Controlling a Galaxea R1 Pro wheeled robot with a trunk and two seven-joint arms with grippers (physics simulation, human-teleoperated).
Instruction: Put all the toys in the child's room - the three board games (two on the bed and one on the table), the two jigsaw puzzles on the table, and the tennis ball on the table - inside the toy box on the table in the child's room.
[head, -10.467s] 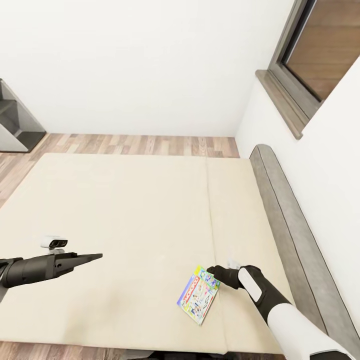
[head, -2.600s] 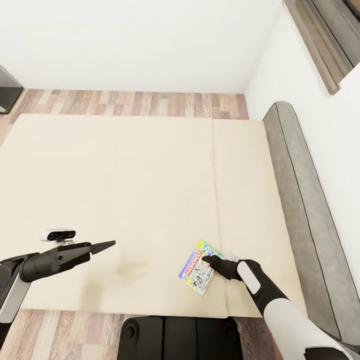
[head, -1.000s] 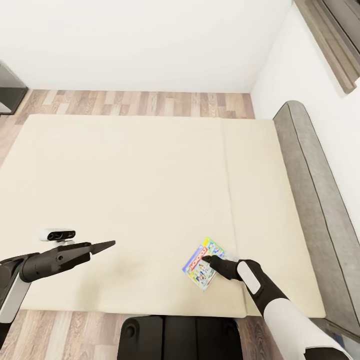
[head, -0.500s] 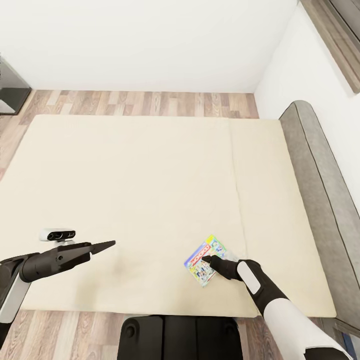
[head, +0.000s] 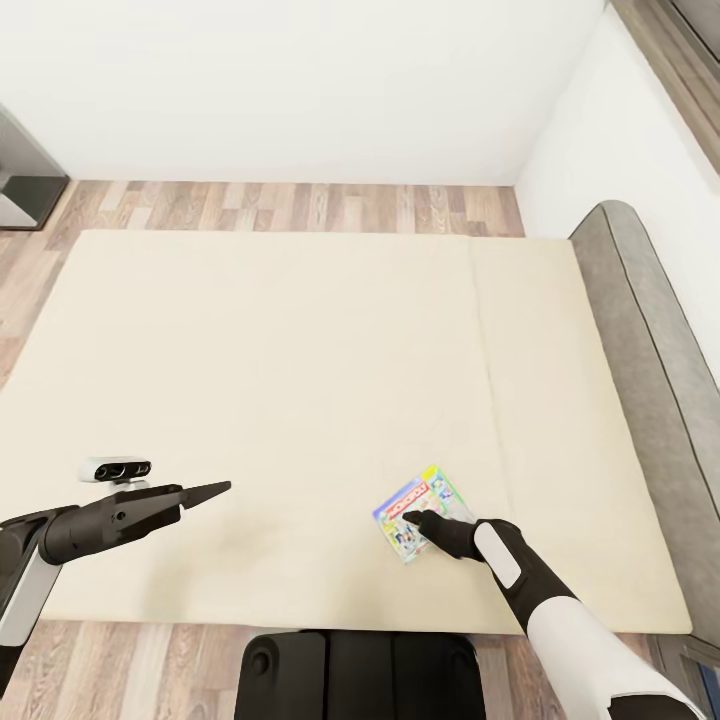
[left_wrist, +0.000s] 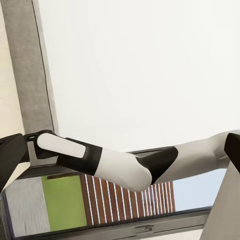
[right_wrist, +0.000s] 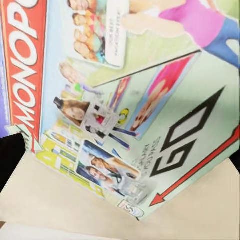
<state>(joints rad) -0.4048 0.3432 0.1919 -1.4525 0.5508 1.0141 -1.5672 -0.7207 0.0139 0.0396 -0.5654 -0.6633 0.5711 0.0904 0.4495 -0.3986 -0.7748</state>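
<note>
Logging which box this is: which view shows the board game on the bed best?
The right wrist view: the board game is close enough there to read its Monopoly lettering and GO arrow. The head view shows the same box small, lying on the bed at the right gripper.

Bed (head: 300, 380) spans the middle of the head view; floor (head: 300, 205) runs along its far edge and near edge. Headboard (head: 650, 330) lies along the bed's right side, against the right wall. Board game (head: 415, 505) lies flat on the bed, near the front edge, right of centre. Right pincer (head: 415, 520) sits on the game's near right part, touching it. Left pincer (head: 215, 490) hangs over the bed's front left area, well apart from the game. Robot base (head: 360, 675) sits before the bed's near edge. Shelf unit (head: 20, 165) stands on the floor at far left.
</note>
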